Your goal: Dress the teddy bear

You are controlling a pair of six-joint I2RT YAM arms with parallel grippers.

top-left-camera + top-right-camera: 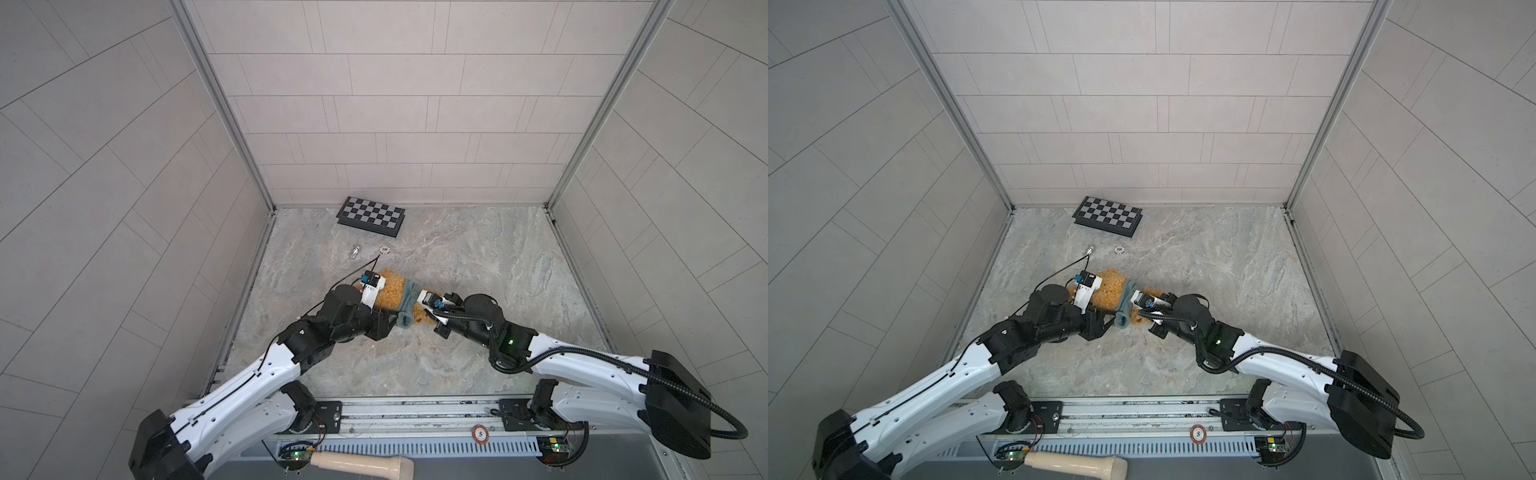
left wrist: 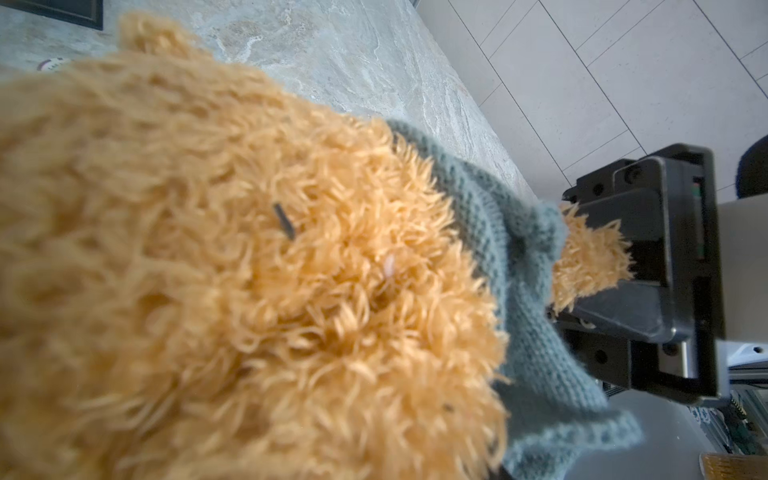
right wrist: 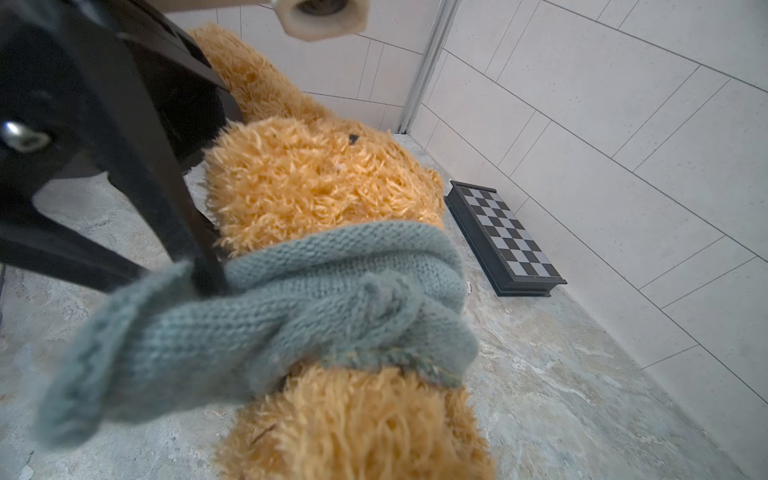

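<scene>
The teddy bear (image 1: pixel 392 291) (image 1: pixel 1108 291) lies on the marble tabletop between my two arms, its shaggy golden fur filling the left wrist view (image 2: pixel 208 249). A grey-green knitted garment (image 1: pixel 409 301) (image 3: pixel 332 282) is bunched in a band around its middle. My right gripper (image 1: pixel 420 311) (image 2: pixel 582 264) is shut on a furry limb of the bear just past the garment. My left gripper (image 1: pixel 390 328) (image 1: pixel 1102 326) stands at the garment's near end, jaws apart, and one black finger (image 3: pixel 166 199) pokes into the knitted fold. The bear's face is hidden.
A folded chessboard (image 1: pixel 371 216) (image 3: pixel 503 237) lies by the back wall. A poker chip (image 1: pixel 385 249) and a small metal piece (image 1: pixel 354 251) sit behind the bear. Tiled walls close three sides. A beige handle (image 1: pixel 361 464) and another chip (image 1: pixel 480 434) rest by the front rail.
</scene>
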